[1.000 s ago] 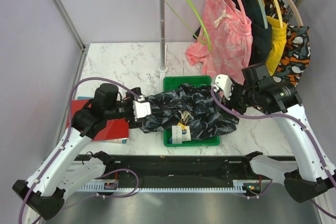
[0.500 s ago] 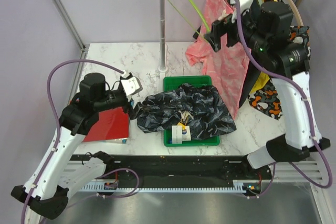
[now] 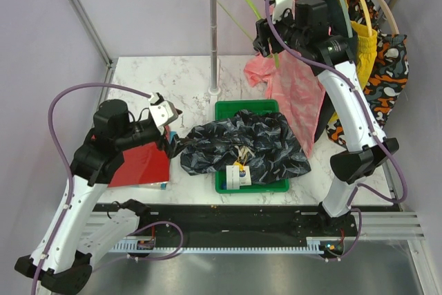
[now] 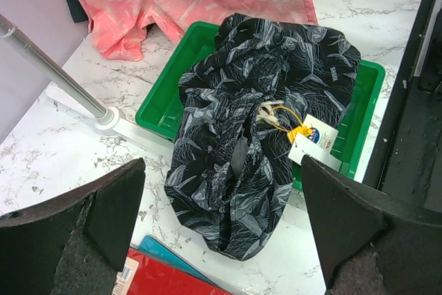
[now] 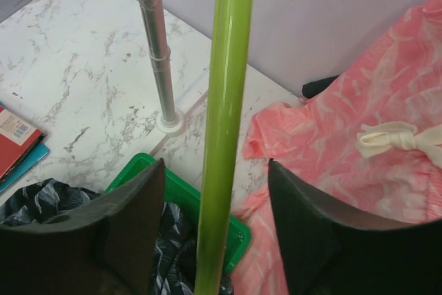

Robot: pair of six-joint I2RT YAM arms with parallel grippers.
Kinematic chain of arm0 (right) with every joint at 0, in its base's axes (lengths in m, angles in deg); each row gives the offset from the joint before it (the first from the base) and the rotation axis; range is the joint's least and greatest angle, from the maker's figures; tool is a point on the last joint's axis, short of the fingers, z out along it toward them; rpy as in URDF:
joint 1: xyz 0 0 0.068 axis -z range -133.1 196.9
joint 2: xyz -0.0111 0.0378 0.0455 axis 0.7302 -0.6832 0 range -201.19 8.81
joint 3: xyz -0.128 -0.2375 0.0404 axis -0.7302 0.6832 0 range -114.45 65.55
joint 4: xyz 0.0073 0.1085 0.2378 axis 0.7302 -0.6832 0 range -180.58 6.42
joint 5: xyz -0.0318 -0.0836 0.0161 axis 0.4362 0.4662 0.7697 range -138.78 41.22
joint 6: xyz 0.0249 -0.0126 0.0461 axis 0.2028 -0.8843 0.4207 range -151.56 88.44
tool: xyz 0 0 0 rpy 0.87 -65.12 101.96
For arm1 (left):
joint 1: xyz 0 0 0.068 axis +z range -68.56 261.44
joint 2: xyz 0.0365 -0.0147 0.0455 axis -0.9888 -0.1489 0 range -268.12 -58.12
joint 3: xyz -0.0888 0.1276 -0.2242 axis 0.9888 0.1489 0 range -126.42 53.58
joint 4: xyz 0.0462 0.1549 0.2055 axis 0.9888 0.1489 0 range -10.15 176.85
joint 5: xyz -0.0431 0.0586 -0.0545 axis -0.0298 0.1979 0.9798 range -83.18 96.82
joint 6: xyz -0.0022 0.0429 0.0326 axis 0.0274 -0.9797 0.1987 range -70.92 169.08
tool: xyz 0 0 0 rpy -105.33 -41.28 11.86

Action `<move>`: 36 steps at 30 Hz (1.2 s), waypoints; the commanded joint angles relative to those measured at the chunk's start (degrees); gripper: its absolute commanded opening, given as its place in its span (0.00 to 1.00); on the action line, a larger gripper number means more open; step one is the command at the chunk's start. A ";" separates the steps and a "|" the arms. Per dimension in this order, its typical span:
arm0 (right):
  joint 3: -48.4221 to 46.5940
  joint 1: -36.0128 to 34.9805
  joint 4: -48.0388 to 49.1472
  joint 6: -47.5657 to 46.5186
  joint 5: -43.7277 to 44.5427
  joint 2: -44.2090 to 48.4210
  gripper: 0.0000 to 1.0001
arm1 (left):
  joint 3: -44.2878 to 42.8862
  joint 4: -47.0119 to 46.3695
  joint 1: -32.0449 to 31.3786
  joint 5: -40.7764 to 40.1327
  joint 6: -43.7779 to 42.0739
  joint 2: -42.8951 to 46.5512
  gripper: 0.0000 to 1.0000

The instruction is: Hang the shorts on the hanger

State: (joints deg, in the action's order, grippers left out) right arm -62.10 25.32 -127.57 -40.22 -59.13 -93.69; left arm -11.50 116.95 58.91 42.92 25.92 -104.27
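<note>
Nearest the arm bases, the shorts (image 3: 255,144) lie crumpled across the green tray (image 3: 224,110) in the middle of the worktop. Their bulk spills over the tray's left rim, their long axis runs left to right, and the cream drawstring and paper tags (image 4: 312,141) sit on the near side. The left gripper (image 3: 173,144) hovers just beside the left end of that heap. Its wrist view shows the jaws spread wide with nothing between them and the fabric lying beyond the fingertips, so this is the arm nearer the garment. A red book (image 3: 141,164) lies on the worktop under that arm. Farther back and higher up, the hanger (image 3: 252,12) dangles by its hook from the rail, to the right of the upright pole (image 3: 213,32). Its lime-green arm sweeps down and to the right, towards the pink garment (image 3: 297,81). The right gripper (image 3: 264,38) is raised to it, with its jaws spread and straddling that arm. In the right wrist view the hanger (image 5: 224,122) runs lengthwise through the gap with space showing on both sides, so it is framed but not pinched. Shorts and hanger sit well apart, with the hanger far and above and the shorts near and below. By my reading, the coming move turns on the right jaws closing squarely across the green bar, which lies along the gap between them.
</note>
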 commanded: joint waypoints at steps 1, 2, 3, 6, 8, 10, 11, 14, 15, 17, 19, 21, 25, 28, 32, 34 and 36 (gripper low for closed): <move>0.56 -0.12 4.35 0.84 -4.14 0.81 0.51 | 0.83 -1.86 0.55 0.99 1.71 0.98 0.99; 0.65 -0.13 4.52 0.84 -4.33 0.81 0.42 | 1.01 -1.86 0.55 0.91 1.63 0.98 0.99; 0.31 -0.04 4.87 0.93 -4.07 0.90 0.33 | 1.09 -1.95 0.55 0.99 1.71 0.98 0.99; -0.40 -0.13 5.66 1.63 -2.22 1.25 0.00 | 1.18 -2.38 0.55 1.52 1.80 0.97 0.99; -0.40 -0.04 6.37 1.90 -1.78 1.77 0.00 | 1.53 -2.56 0.55 1.52 1.80 0.97 0.99; -0.14 -0.04 8.21 2.08 -2.30 3.00 0.00 | 1.80 -2.56 0.55 1.61 1.71 0.89 0.99; 0.04 -0.21 8.91 2.25 -1.70 3.27 0.00 | 1.88 -2.56 0.55 1.52 1.63 0.97 0.99; 0.21 -0.13 11.11 3.39 -0.20 5.11 0.00 | 2.24 -2.56 0.55 1.70 1.71 1.24 0.99; 0.56 0.05 12.25 3.65 -0.11 5.64 0.00 | 2.32 -2.56 0.55 1.70 1.71 1.15 0.99; 0.92 -0.04 13.13 4.18 -0.20 6.96 0.00 | 2.50 -2.56 0.55 1.70 1.63 1.15 0.99; 1.00 0.05 13.23 5.15 -0.29 7.84 0.00 | 2.59 -2.56 0.55 1.96 1.71 1.06 0.99; 1.97 -0.04 12.88 5.41 0.15 8.98 0.00 | 2.50 -2.56 0.55 1.79 1.45 0.80 0.99; 3.72 0.05 8.67 4.28 0.51 11.61 0.00 | 2.76 -2.13 0.55 1.00 1.01 0.54 0.99; 9.16 0.05 4.62 1.91 1.47 15.30 0.00 | 2.68 -1.16 0.55 0.82 -0.04 -0.52 0.99; 20.31 -0.04 1.19 -1.78 3.23 20.92 0.00 | 2.94 -0.98 0.55 1.69 -0.48 -1.74 0.99; 22.53 -0.04 -1.00 -3.10 3.32 23.91 0.00 | 2.94 -1.07 0.55 2.40 -0.22 -2.36 0.99; 24.03 -0.04 -4.52 -5.30 2.70 26.46 0.00 | 3.03 -1.42 0.55 2.57 0.74 -3.15 0.99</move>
State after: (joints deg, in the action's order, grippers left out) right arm -40.49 25.34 -128.42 -40.71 -57.25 -72.88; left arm -8.79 116.28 59.20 43.40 25.88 -106.50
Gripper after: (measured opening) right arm 0.176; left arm 0.991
